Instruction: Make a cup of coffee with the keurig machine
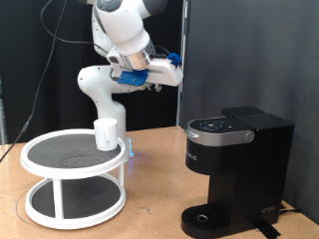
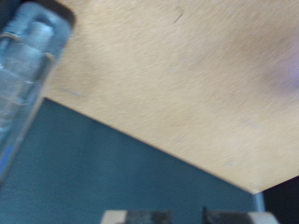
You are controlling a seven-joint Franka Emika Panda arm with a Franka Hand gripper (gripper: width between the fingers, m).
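The pincer (image 1: pixel 167 72) hangs high above the counter (image 1: pixel 150 164), carrying nothing; whether its fingers are parted cannot be determined. The cup (image 1: pixel 107 133) stands upright on the white two-tier stand (image 1: pixel 72 174), well apart from the keurig machine (image 1: pixel 237 169), whose lid is closed and drip base bare.

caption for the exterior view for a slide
Gripper raised above the table, white cup on round stand, keurig machine lid closed.

White cup (image 1: pixel 106 132), black keurig machine (image 1: pixel 237 169) (silver-rimmed panel), tan table (image 1: pixel 150 204).
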